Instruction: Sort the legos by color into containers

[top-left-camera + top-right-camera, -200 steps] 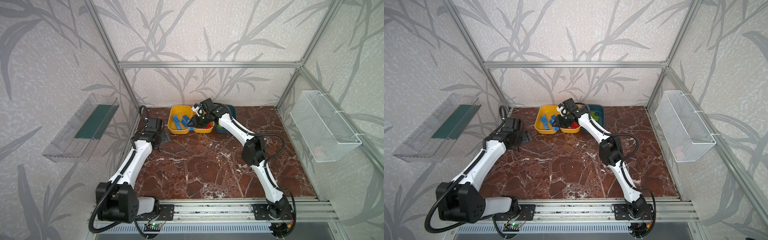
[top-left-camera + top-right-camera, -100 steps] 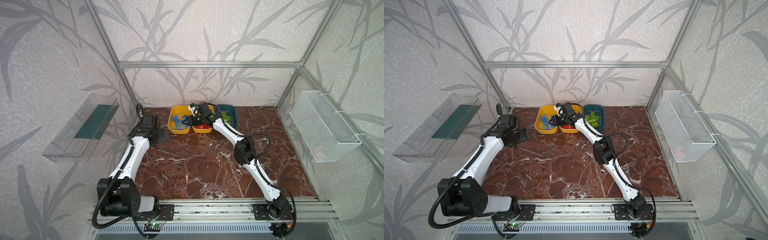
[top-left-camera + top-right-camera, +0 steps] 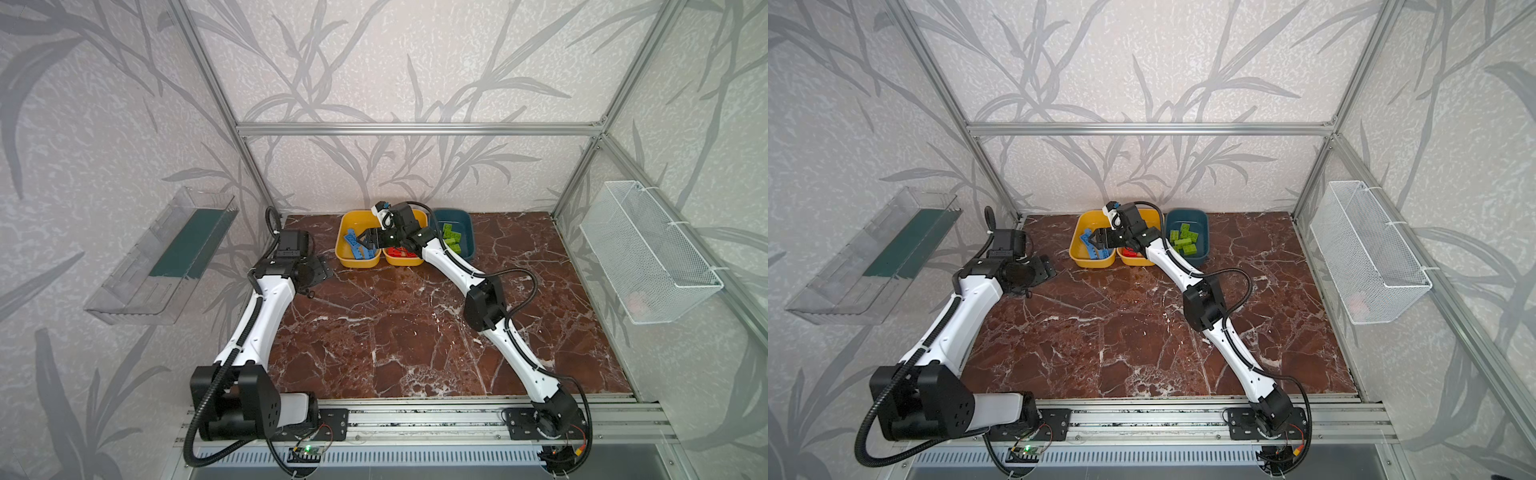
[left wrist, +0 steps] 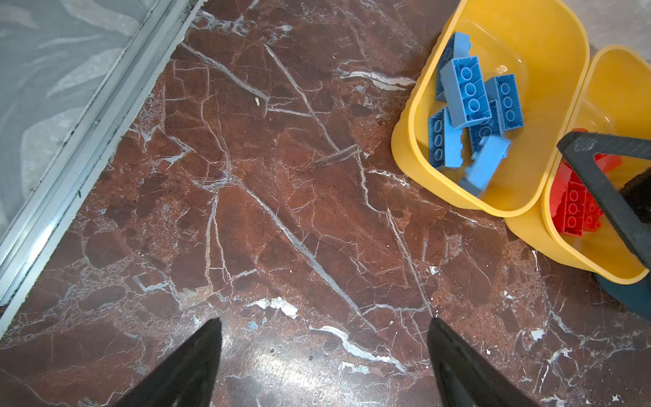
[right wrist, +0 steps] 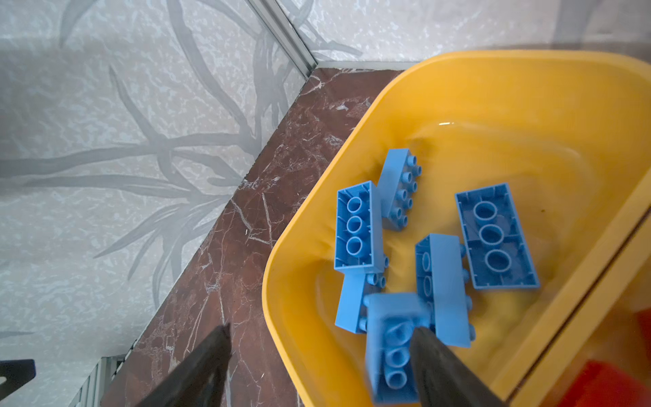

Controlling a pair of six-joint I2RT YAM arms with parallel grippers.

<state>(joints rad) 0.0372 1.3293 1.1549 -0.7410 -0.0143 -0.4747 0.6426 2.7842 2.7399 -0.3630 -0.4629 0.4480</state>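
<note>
- Right pincer (image 5: 320, 331) stands open over the left yellow tub (image 5: 528, 88); a blurred blue brick (image 5: 391, 345) shows beside one finger, contact unclear
- Other blue legos (image 5: 355, 225) lie in that tub
- Red legos (image 4: 572, 208) in the middle yellow tub (image 4: 627, 88) sit partly behind that pincer
- Green legos (image 3: 1183, 239) sit in the teal tub (image 3: 1202, 249)
- Left pincer (image 4: 324, 334), tips only in frame, gapes above the bench (image 4: 281, 193)

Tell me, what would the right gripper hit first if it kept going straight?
The right gripper, jaws open, would probably meet the blurred blue studded plastic brick in the left yellow plastic tub; depth unclear.
</note>
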